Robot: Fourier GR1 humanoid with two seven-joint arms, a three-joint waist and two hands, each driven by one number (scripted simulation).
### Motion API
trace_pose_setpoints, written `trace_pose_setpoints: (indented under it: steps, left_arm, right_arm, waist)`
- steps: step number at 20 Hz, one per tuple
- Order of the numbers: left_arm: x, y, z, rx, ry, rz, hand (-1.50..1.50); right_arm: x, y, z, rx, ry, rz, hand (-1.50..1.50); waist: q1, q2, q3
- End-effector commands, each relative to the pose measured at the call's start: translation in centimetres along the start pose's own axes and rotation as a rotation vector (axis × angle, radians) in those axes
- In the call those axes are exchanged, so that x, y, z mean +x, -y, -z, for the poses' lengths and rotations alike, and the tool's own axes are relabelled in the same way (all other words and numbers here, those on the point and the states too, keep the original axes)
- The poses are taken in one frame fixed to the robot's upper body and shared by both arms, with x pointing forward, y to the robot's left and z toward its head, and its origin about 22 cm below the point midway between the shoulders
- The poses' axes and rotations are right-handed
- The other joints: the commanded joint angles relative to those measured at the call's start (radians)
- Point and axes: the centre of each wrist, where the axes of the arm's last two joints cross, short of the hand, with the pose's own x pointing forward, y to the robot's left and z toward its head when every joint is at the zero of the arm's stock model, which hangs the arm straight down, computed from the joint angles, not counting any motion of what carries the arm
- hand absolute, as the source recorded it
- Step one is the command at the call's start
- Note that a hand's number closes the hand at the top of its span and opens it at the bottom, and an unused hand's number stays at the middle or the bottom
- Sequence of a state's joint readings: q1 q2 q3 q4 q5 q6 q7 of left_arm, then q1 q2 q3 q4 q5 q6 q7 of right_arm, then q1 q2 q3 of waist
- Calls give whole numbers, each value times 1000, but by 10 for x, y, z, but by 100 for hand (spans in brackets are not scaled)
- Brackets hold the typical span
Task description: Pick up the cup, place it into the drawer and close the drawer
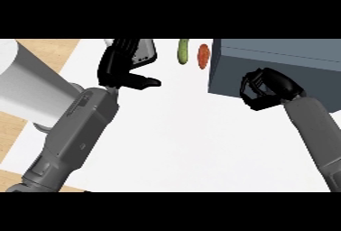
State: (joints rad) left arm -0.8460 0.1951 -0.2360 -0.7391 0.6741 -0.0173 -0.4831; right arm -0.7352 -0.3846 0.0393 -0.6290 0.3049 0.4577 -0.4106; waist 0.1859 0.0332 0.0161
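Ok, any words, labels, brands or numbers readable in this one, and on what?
None can be read.
The grey-blue drawer unit and white counter are plain.
The green vegetable and the orange-red one carry no labels.
The pale object by the left hand shows dark specks, too blurred to tell as text.
The right hand shows no markings.
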Motion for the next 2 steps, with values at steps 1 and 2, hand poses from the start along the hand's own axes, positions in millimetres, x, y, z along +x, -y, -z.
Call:
trace_pose_setpoints:
  steps: [1, 2]
  left_arm:
    - [1, -4, -2, -4, -7, -10, -150]
    - [0, -3, -4, -12, 3, -9, -150]
  right_arm:
    - [59, 80, -3, -279, 18, -140, 150]
    - [55, 80, -6, -277, 4, -137, 150]
  waist:
    - [37, 19, -14]
    - [39, 15, -13]
